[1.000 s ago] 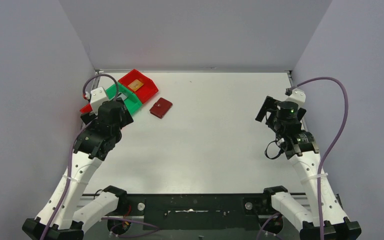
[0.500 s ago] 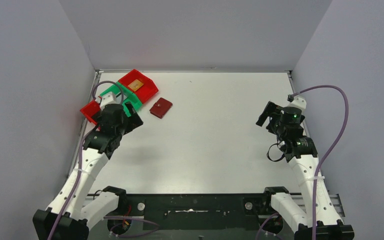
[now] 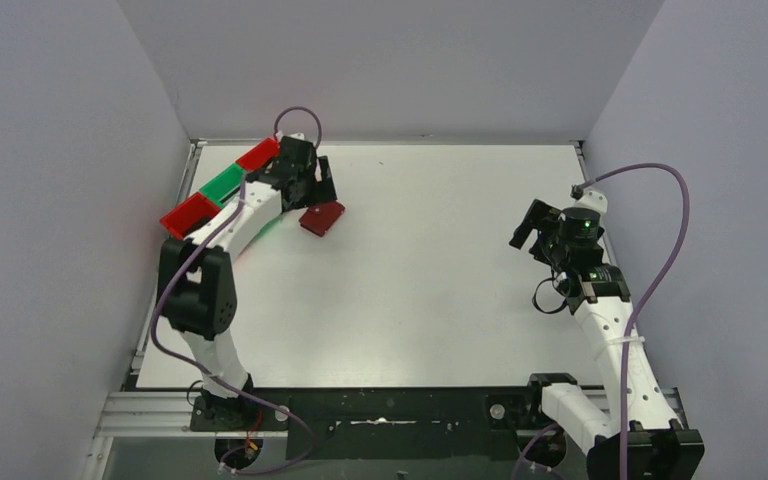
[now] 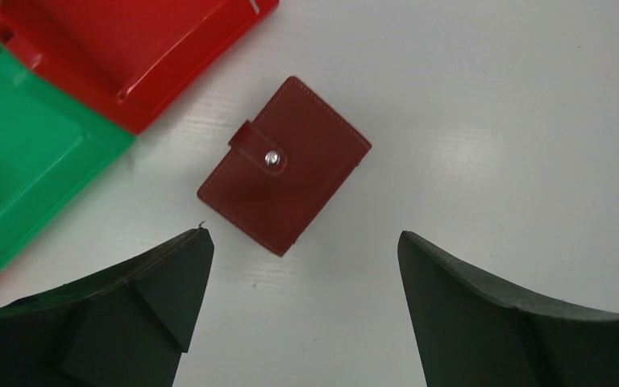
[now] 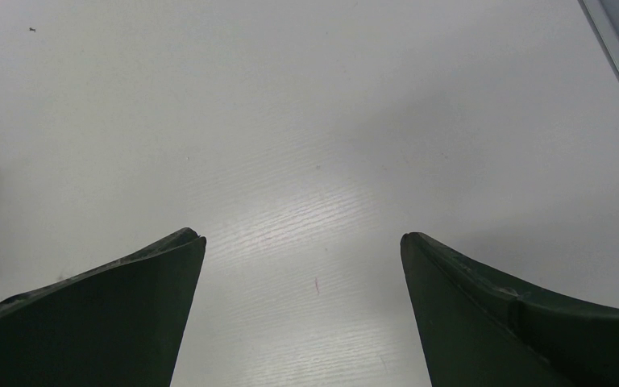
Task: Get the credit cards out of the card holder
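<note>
Left arm shift: stretches farther up the table than a second ago, now lies across the bins, wrist at the right end of the bins.
Left gripper point(image 4: 302, 235): hovers over the card holder, still beside the bins; jaws spread wide, nothing between them.
Card holder point(image 4: 284, 165): same spot as before, flat on the white table point(image 3: 440, 280), closed, snap tab fastened, turned diagonal.
Holder vs left gripper: sits just ahead of the fingertips, roughly centred in the gap, near corner almost level with the tips, no contact.
Red bin point(image 4: 129, 48): just beside the holder's tab side, apart from it.
Green bin point(image 4: 24, 153): touches the red bin, sits left of the left finger.
Right gripper point(image 5: 302, 235): barely shifts, hangs over bare table on the right, jaws wide apart and empty, well apart from the holder.
Credit cards: cannot tell, holder shut.
</note>
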Robot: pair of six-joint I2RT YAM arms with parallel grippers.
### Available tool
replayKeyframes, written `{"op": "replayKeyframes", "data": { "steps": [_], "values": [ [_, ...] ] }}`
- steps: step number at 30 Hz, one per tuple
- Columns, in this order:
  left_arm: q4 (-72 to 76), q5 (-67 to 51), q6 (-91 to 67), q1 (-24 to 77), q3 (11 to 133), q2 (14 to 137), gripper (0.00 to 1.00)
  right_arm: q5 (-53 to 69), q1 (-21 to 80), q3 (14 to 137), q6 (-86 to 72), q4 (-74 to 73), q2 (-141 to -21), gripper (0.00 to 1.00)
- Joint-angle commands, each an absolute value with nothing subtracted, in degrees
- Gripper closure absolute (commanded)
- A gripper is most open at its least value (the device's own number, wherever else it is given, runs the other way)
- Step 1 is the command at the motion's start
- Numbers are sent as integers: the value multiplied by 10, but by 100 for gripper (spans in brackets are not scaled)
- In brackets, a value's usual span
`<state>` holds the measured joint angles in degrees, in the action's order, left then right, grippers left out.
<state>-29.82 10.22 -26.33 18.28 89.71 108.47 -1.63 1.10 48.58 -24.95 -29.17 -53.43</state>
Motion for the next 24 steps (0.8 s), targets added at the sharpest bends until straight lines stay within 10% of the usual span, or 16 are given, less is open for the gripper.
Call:
{"op": "replayKeyframes", "data": {
  "steps": [1,12,24],
  "values": [
    [-352,116,-219,183,1066,1204,14,-13,2,512,-240,-270,-528,2],
    [-422,93,-209,176,1209,1359,15,-36,-11,520,-215,-277,-540,2],
    [-357,42,-177,206,1017,1275,30,-25,-12,524,-217,-286,-566,2]
  ]
}}
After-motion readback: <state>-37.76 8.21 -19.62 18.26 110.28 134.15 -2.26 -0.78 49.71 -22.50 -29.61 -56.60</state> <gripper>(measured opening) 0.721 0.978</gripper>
